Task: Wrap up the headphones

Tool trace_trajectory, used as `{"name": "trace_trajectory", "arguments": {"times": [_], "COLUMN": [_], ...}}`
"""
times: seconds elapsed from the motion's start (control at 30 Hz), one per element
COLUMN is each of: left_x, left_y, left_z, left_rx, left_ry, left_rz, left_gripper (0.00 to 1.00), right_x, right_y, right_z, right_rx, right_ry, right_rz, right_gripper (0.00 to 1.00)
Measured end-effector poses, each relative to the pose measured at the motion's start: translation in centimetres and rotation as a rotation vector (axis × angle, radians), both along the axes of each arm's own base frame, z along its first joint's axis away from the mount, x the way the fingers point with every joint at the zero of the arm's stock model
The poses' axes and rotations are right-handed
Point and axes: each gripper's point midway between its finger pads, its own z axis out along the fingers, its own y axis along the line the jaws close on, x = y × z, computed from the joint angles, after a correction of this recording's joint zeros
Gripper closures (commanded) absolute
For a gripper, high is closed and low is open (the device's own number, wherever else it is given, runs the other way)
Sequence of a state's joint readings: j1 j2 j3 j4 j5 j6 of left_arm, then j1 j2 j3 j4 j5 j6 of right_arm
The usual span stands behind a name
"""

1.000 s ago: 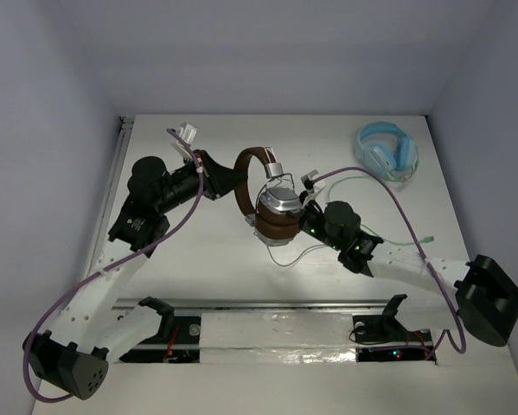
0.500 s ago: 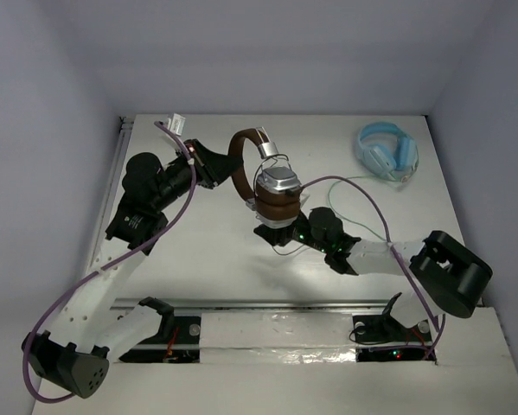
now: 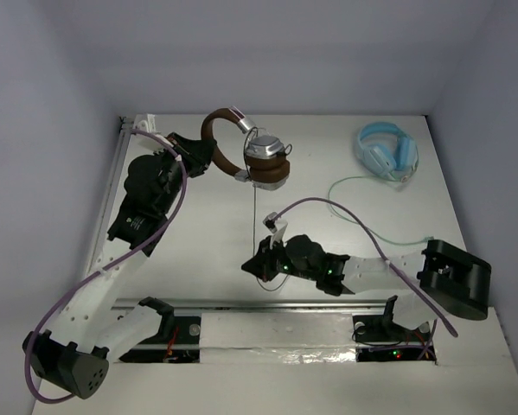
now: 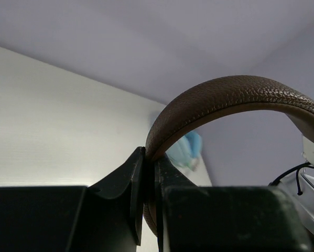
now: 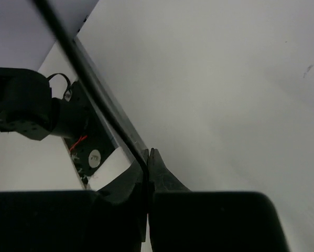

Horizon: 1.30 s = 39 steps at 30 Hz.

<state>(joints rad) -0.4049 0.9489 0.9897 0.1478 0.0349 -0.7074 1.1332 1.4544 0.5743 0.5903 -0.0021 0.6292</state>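
Note:
The headphones (image 3: 264, 162), with brown headband, brown pads and silver earcups, hang in the air at the far middle-left. My left gripper (image 3: 198, 152) is shut on the headband (image 4: 230, 97), which shows pinched between its fingers in the left wrist view. The thin black cable (image 3: 255, 216) runs straight down from the earcups to my right gripper (image 3: 253, 268), low over the near middle of the table. In the right wrist view the cable (image 5: 88, 73) enters the shut right gripper (image 5: 148, 153) from the upper left.
Light blue headphones (image 3: 388, 151) lie at the far right, with their pale green cable (image 3: 371, 226) trailing toward the near right. A metal rail (image 3: 276, 304) runs along the near edge. White walls bound the table on the left, far and right sides.
My left gripper carried the headphones up and to the far left. My right gripper slid left and toward the near edge, and the cable between them has become straight.

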Motion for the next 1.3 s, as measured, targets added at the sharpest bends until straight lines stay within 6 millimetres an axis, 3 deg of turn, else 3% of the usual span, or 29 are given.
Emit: {"name": "trace_trajectory", "arguments": {"times": [0.23,0.43,0.53,0.73,0.9,1.03,1.13,1.3], "left_x": [1.9,2.0,1.2,-1.0,-3.3,-5.2,-6.5,-7.6], "left_y": [5.6,7.6,6.8,2.6,2.5,2.3,1.7,-0.1], "left_z": [-4.1,-8.4,-10.4,-14.0,-18.0,-19.6,-19.3,-15.9], "left_rx": [0.099,0.188,0.258,0.442,0.597,0.701,0.762,0.799], "left_ry": [0.061,0.140,0.175,0.220,0.282,0.328,0.357,0.339], "left_rz": [0.320,0.451,0.472,0.436,0.404,0.335,0.247,0.078], "left_gripper": [1.00,1.00,1.00,1.00,1.00,1.00,1.00,1.00], "right_x": [-3.3,-5.7,-6.6,-6.4,-5.0,-3.4,-2.2,0.3], "right_y": [-0.8,-0.2,-0.3,-0.9,-2.8,-4.9,-6.3,-8.4], "right_z": [1.3,3.2,6.0,11.2,12.1,11.7,11.6,12.2], "right_rx": [-0.074,-0.191,-0.210,-0.237,-0.334,-0.438,-0.503,-0.575], "right_ry": [0.018,0.025,0.011,-0.061,-0.136,-0.183,-0.212,-0.256], "right_rz": [0.011,0.067,0.110,0.135,0.082,0.020,-0.015,-0.093], "right_gripper": [1.00,1.00,1.00,1.00,1.00,1.00,1.00,1.00]}}
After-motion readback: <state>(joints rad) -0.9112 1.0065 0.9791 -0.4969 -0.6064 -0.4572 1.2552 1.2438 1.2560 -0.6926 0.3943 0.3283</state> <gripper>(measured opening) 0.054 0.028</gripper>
